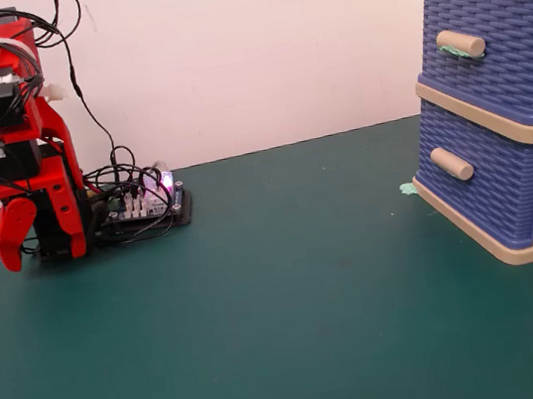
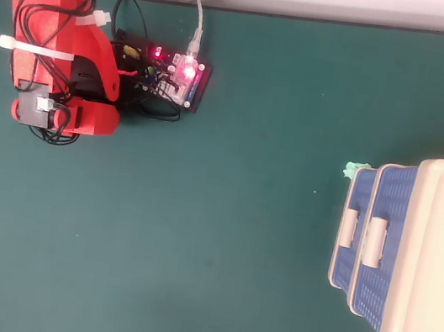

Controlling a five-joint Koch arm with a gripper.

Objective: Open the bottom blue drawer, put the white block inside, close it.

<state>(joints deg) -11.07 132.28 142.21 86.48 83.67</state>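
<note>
Red arm (image 1: 23, 146) folded up at far left of the table (image 1: 295, 326), gripper (image 1: 12, 242) hanging tip-down just above the green surface beside its base; both red jaws show in the fixed view, with a gap between them, so it's part open; nothing seen in it. Just right of the base, a circuit board (image 1: 143, 210) with lit LEDs and tangled black wires, near the wall. Middle of table bare green. Far right: beige chest (image 1: 523, 101), both blue drawers closed. The bottom blue drawer (image 1: 490, 181) with plain beige handle (image 1: 452, 164) sits under the top drawer (image 1: 504, 43), whose handle has a green smear. Small green scrap (image 1: 408, 189) on the table just left of the chest's foot. White block just showing at the bottom right edge of the overhead view.
</note>
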